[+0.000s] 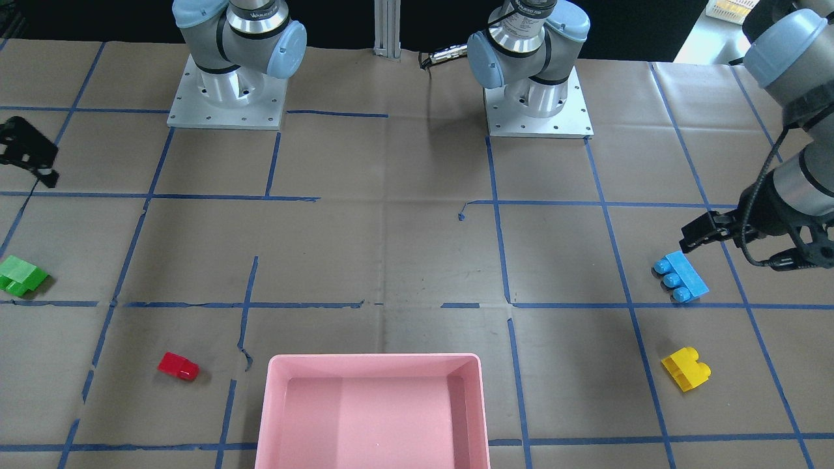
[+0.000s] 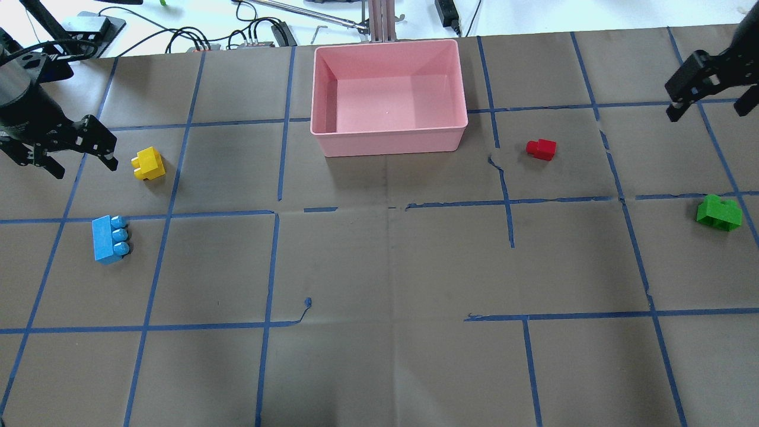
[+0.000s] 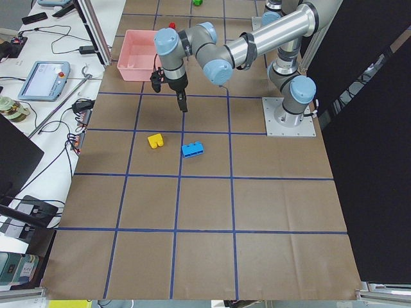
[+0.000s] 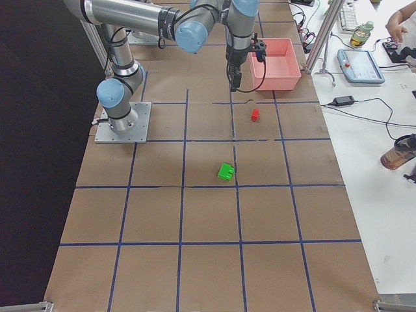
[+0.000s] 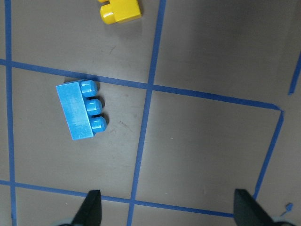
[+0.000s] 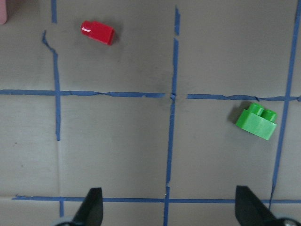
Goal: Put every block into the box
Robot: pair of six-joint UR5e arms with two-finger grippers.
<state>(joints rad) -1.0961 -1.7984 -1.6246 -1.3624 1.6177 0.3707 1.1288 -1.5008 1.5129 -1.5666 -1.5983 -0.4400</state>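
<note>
found left gripper (image 5: pixel 169 209) spread wide and empty, nearest the blue block (image 5: pixel 82 110), long axis set crosswise to the finger gap; yellow block (image 5: pixel 121 10) just beyond. found right gripper (image 6: pixel 167 209) equally wide, near green block (image 6: pixel 256 121) and red block (image 6: pixel 97 32). noted all four outside the box (image 2: pixel 391 142).

Dark lettering runs round the right arm's silver metal collar (image 1: pixel 257 13), just above its grey and pale-blue shoulder joint. A similar band of lettering circles the left arm's silver metal collar (image 1: pixel 523 18). In the front-facing view both bands are too small and blurred to spell out with any certainty. No other text, number, label or sign can be read in any view.
</note>
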